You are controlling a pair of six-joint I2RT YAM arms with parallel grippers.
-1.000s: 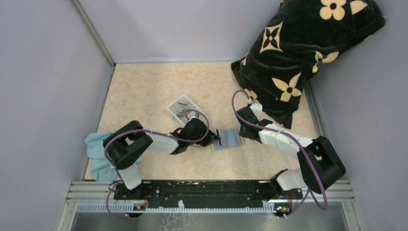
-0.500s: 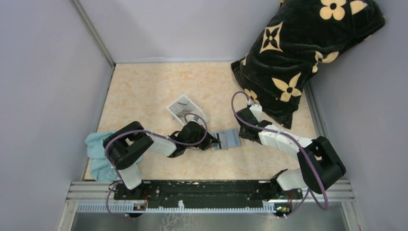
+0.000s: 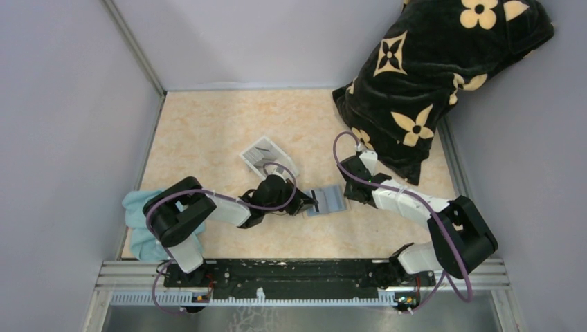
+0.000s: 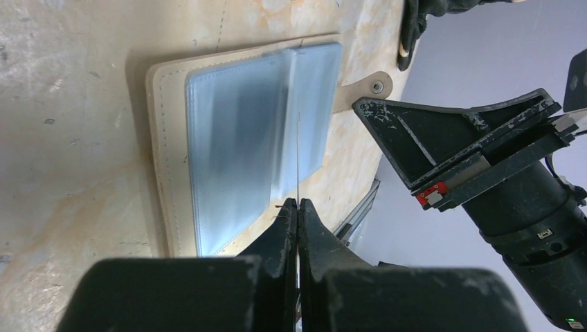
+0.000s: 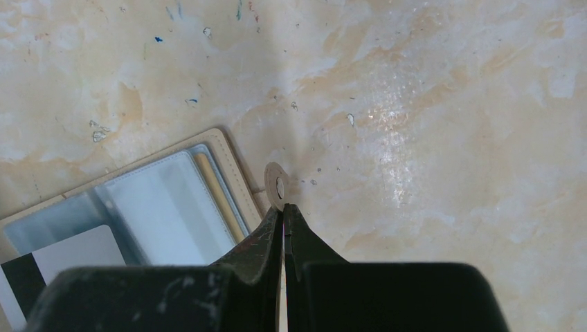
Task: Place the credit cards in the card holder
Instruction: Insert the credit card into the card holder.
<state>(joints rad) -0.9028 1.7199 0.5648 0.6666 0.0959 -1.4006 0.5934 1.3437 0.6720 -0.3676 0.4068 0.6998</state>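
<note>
The tan card holder (image 3: 325,200) lies open on the table, blue-grey lining up. My left gripper (image 3: 309,204) is shut on a thin card, seen edge-on (image 4: 297,124) in the left wrist view, held over the holder's lining (image 4: 235,145). My right gripper (image 3: 351,193) is shut on the holder's snap tab (image 5: 277,185). In the right wrist view a pale card with a dark stripe (image 5: 66,261) lies over the holder's far end, and a tan-gold card (image 5: 210,185) sits in a slot. More cards lie in the clear tray (image 3: 265,155).
A black pillow with tan flowers (image 3: 429,69) fills the back right corner, close behind my right arm. A light blue cloth (image 3: 138,225) lies at the left edge beside my left arm's base. Grey walls enclose the table.
My left gripper has drawn back slightly to the left with the card. The holder has shifted a little left with it. My right gripper stays on the tab.
</note>
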